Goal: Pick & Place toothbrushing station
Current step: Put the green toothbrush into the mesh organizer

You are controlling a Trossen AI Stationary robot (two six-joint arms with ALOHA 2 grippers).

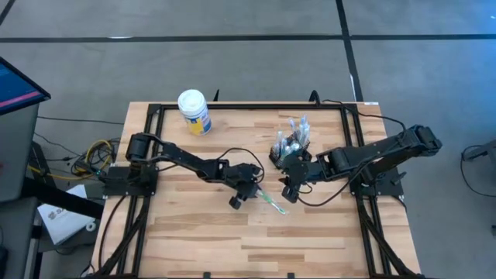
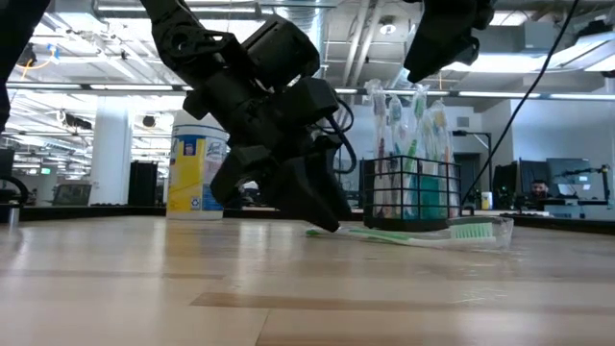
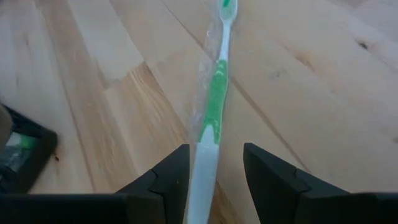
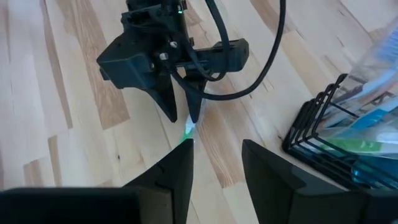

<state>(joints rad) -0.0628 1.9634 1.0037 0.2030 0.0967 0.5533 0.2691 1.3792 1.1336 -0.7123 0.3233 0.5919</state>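
A white-and-green toothbrush in clear wrap lies flat on the wooden table, just in front of the black wire-mesh holder. The holder stands upright with more wrapped toothbrushes sticking out of it. My left gripper is open and slants down at the table, its fingers on either side of the toothbrush's handle end. My right gripper is open with nothing between its fingers. It hangs above the table between the holder and the left gripper. My left gripper straddles the toothbrush's handle end, slanting down from the table's left, its fingers running along the brush. One finger lies close against the handle; whether it touches I cannot tell. The brush lies flat on the table, not pinched.
A white-lidded yellow-and-blue jar stands at the table's far left. Black frame rails run along the table's left, right and far edges. Bare wood stretches toward the near edge.
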